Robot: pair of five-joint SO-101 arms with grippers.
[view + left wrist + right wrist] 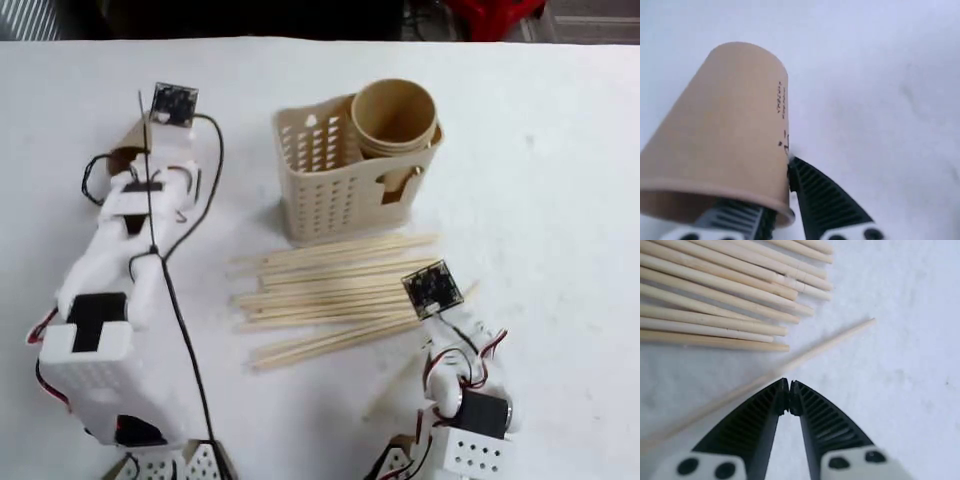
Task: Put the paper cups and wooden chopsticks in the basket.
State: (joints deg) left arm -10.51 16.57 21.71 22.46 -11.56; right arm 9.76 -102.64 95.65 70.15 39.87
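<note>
Left of basket (320, 210), found left gripper (782, 172) clamped on paper cup (725, 130). Noted right gripper (789, 390) jaws together over stray chopstick (835, 340).

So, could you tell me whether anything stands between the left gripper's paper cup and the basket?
Nothing visible does: bare table lies between the paper cup, held by the left gripper, and the basket. The chopsticks lie off that line.
</note>
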